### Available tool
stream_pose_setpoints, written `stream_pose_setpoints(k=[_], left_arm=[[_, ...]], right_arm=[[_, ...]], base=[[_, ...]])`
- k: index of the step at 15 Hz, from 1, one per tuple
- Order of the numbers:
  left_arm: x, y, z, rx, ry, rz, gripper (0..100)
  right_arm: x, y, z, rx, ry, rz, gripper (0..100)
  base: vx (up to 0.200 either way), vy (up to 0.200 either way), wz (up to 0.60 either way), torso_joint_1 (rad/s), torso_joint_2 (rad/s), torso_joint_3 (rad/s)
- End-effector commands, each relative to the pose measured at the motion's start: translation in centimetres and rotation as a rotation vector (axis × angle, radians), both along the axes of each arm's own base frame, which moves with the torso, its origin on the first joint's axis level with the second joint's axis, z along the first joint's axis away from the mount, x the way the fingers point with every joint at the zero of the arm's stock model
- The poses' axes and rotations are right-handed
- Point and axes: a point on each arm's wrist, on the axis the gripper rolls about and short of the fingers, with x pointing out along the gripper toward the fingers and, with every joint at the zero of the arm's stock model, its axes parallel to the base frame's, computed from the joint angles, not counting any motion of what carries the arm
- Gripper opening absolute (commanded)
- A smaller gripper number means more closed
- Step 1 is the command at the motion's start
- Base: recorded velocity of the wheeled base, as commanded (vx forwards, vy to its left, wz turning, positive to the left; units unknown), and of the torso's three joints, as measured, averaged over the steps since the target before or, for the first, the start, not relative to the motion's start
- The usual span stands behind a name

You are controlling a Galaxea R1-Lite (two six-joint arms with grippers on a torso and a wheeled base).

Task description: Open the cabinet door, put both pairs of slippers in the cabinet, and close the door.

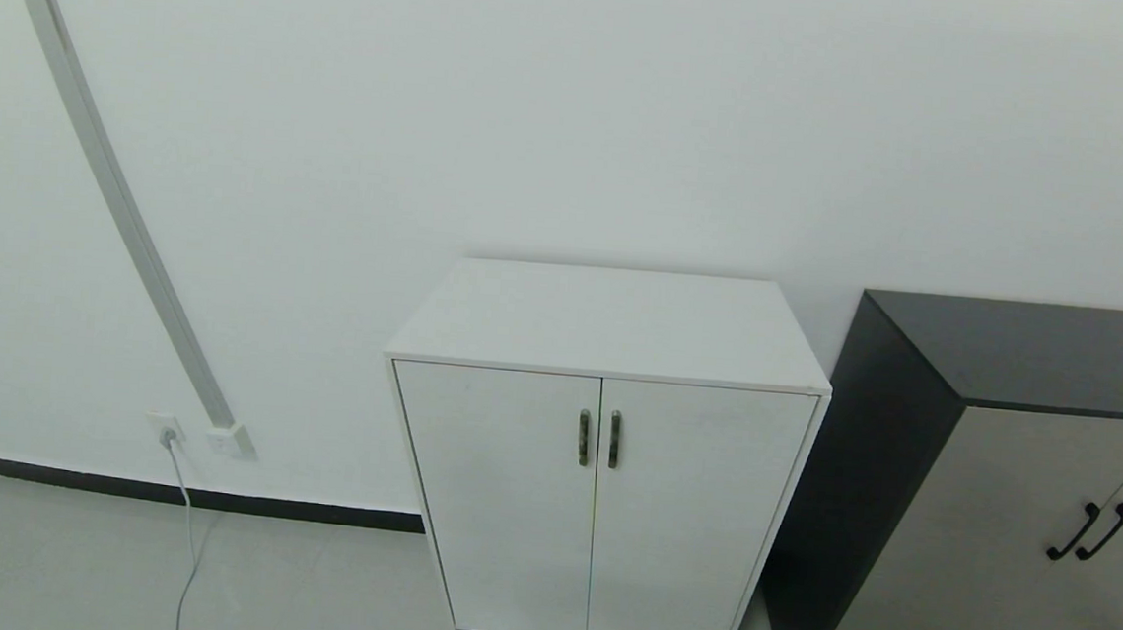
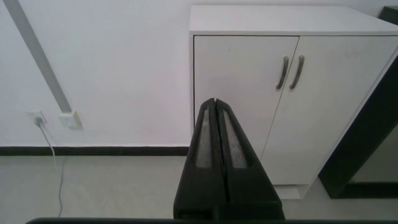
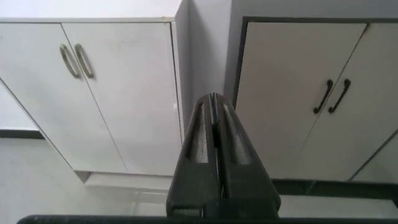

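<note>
**Head view.** The white cabinet (image 1: 597,515) stood on the floor (image 1: 60,557) against the wall (image 1: 537,106), approx. centre of view. Both doors (image 1: 499,498) were shut and flush. Two upright handles (image 1: 584,437) sat side by side at the centre seam, in the upper part of the doors. A dark cabinet (image 1: 888,456) w/ light doors stood just beside it on the robot's right, also shut, w/ a pair of black handles (image 1: 1090,531). On the robot's left, a socket (image 1: 164,426) sat low on the wall w/ a cable (image 1: 189,546) plugged in and hanging to the floor. A conduit (image 1: 107,175) ran diagonally up the wall from beside the socket.

**Left wrist view.** The left gripper (image 2: 215,102) was clenched, fingers (image 2: 205,137) pressed together w/ nothing between them. It was well apart from the white cabinet, in front of the left door.

**Right wrist view.** The right gripper (image 3: 213,96) was clenched, empty. It was lined up w/ the gap between the white cabinet and the dark cabinet, touching neither.
</note>
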Motion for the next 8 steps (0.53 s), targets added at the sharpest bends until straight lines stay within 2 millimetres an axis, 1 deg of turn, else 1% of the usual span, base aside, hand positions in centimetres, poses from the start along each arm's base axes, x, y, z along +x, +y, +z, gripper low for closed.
stream_pose_setpoints(k=[1,2,8], left_arm=[[0.00,0.00,0.05,0.001,0.000,0.001,0],[0.01,0.00,0.00,0.001,0.001,0.001,0],[0.01,0.00,0.00,0.001,0.001,0.001,0]], right_arm=[[-0.07,-0.02,-0.05,0.010,-0.010,-0.009,0],[-0.07,-0.09,0.06,0.086,-0.022,-0.043,0],[-0.07,-0.10,0.06,0.078,-0.023,-0.050,0]], base=[[0.000,0.000,0.00,0.000,0.00,0.000],[0.000,0.000,0.00,0.000,0.00,0.000],[0.000,0.000,0.00,0.000,0.00,0.000]])
